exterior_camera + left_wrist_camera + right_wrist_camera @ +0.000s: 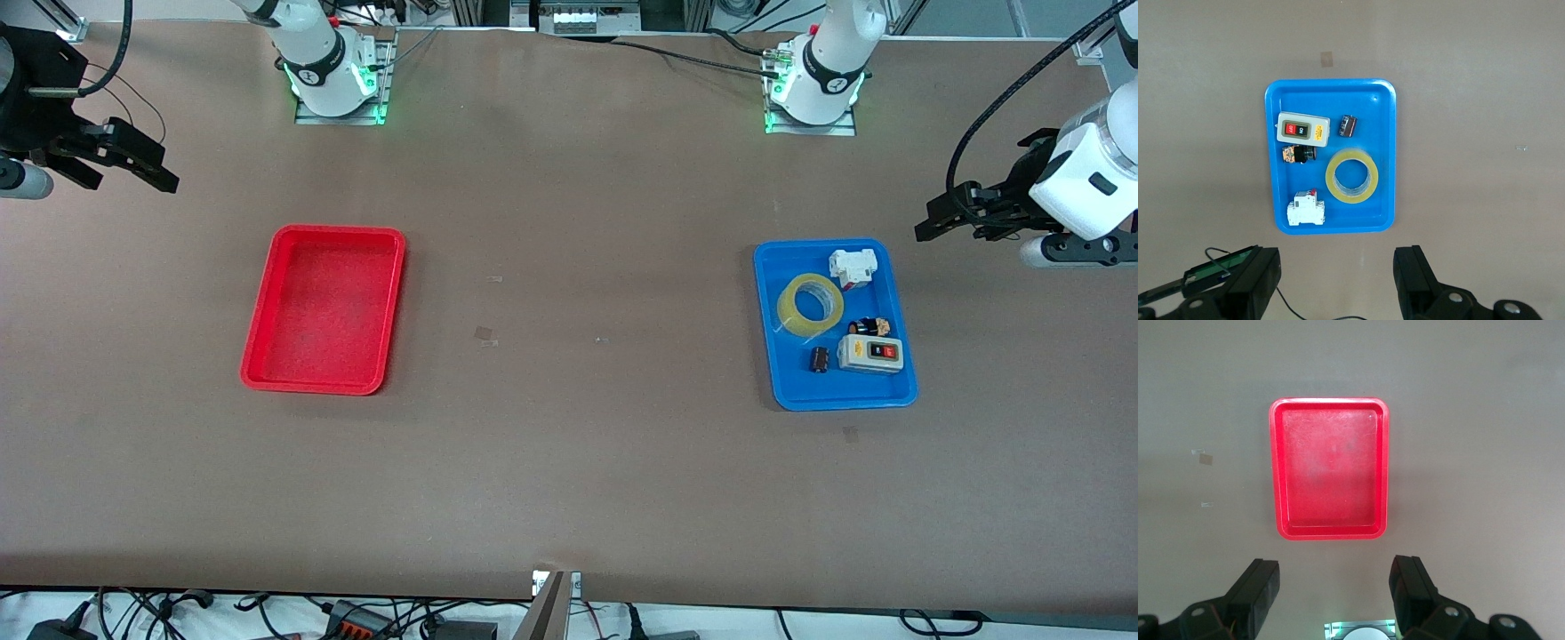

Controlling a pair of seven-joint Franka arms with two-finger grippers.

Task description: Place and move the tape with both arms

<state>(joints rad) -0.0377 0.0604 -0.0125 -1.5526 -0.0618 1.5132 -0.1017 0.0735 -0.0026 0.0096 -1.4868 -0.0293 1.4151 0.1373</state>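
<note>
Brown paper-covered table [569,480], wide and mostly bare between two trays. Shallow red plastic tray [325,308] below and inward of the right gripper [147,169], fingers spread, holding nothing, waiting over bare table at that arm's end. Shallow blue plastic tray [773,329] below and inward of the left gripper [947,218], fingers likewise spread and holding nothing. Translucent yellow ring of packing tape [810,305] lying flat in it, hole upward, so no long axis. Clearly the left arm's reach. Crowded by white breaker block [853,266], grey switch box [871,353], small black cylinder [819,359]; freest room probably toward the tray's inner rim.
</note>
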